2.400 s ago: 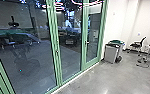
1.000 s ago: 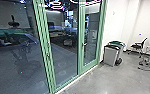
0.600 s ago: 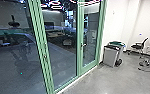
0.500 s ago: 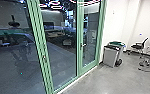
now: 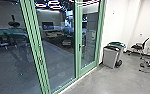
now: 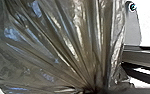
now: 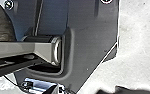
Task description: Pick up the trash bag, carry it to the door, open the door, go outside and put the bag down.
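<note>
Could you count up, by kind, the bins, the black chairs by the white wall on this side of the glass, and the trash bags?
Bins: 2 (a grey bin and, behind it, a green-lidded bin)
Black chairs by the white wall: 1 (the chair right of the bins)
Trash bags: 1 (the bag at the left wrist)
Total: 4

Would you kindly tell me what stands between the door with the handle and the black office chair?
In the head view, a grey bin stands between the door and the chair, with a green-topped bin behind it.
</note>
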